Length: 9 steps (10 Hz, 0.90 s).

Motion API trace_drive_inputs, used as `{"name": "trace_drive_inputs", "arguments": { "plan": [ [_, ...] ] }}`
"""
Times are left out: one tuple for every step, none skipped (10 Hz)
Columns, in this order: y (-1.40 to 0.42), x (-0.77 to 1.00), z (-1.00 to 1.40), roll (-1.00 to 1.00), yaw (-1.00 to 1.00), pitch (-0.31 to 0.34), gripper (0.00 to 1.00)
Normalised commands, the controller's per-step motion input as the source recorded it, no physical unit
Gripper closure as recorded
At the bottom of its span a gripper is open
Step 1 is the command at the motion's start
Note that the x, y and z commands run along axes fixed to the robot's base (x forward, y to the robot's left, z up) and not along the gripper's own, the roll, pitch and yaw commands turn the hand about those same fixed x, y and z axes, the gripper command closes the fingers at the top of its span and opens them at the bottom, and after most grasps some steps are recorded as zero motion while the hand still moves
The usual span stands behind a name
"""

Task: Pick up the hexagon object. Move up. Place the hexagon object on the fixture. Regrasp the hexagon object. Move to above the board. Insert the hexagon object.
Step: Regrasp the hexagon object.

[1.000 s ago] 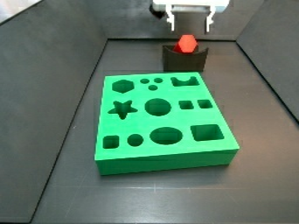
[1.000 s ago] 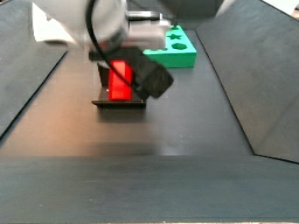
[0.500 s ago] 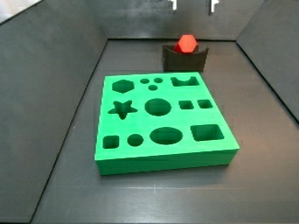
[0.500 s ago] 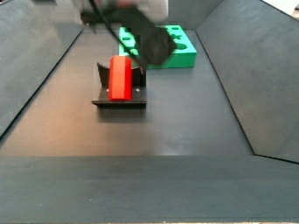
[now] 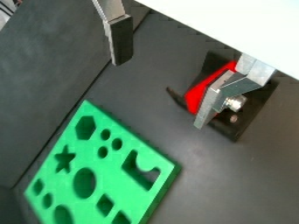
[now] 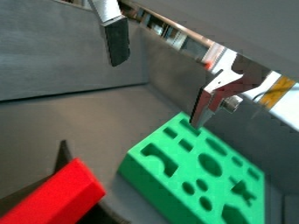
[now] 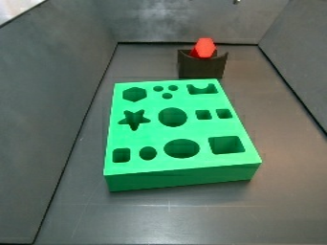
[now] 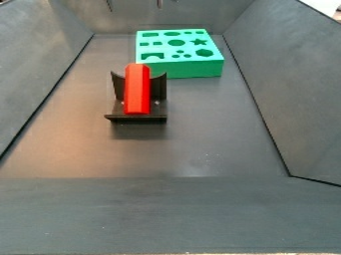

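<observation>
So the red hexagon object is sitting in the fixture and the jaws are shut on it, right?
Not quite. The hexagon object does sit in the fixture, but the jaws are not on it. Both wrist views show the gripper open and empty, its fingers wide apart above the scene, and in both side views nothing touches the peg. The board lies beside the fixture.

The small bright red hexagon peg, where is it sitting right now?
In both side views the red hexagon peg rests in the notch of the dark fixture, apart from the green board. The open gripper is above it, empty.
</observation>
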Motion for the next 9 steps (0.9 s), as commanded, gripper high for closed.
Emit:
{"name": "trace_drive_inputs", "arguments": {
  "plan": [
    [-0.04,-0.03,0.04,1.00,0.02,0.015,0.00],
    [-0.04,-0.03,0.01,1.00,0.02,0.010,0.00],
    [-0.03,-0.04,0.01,1.00,0.02,0.004,0.00],
    [-0.03,-0.05,0.02,1.00,0.02,-0.002,0.00],
    [-0.03,-0.05,0.01,1.00,0.03,-0.008,0.00],
    [-0.03,-0.05,0.00,1.00,0.03,-0.016,0.00],
    [-0.02,-0.05,0.00,1.00,0.03,-0.022,0.00],
    [-0.02,-0.04,0.00,1.00,0.03,-0.029,0.00],
    [-0.02,-0.03,0.00,1.00,0.03,-0.036,0.00]
  ]
}}
